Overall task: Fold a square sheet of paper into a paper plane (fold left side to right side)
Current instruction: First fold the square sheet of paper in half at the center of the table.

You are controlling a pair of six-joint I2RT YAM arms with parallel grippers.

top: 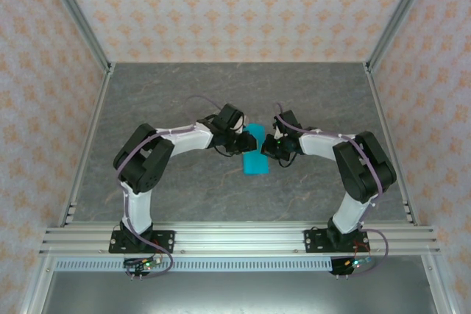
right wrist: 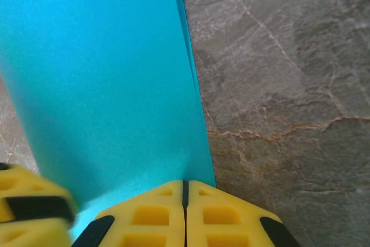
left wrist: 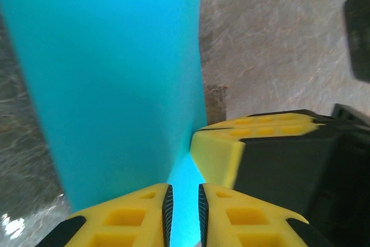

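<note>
**Pressing the fold flat**

The sheet of paper (top: 255,154) lies mid-table, doubled into a narrow strip. My right pincer (right wrist: 185,215), clenched tight, bears on its edge from three o'clock. My left pincer (left wrist: 184,215) sits at nine, jaws a slit apart with blue between, apparently gripping nothing. I'd pin one side and stroke the crease toward twelve, edges flush. The grey marbled table (top: 169,93) looks slick. Patterned walls (top: 243,5) box it in.

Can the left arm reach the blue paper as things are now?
Probably yes. The left arm has its jaws at the paper, blue showing in their narrow gap. The right arm holds its jaws close beside, not in between.
</note>
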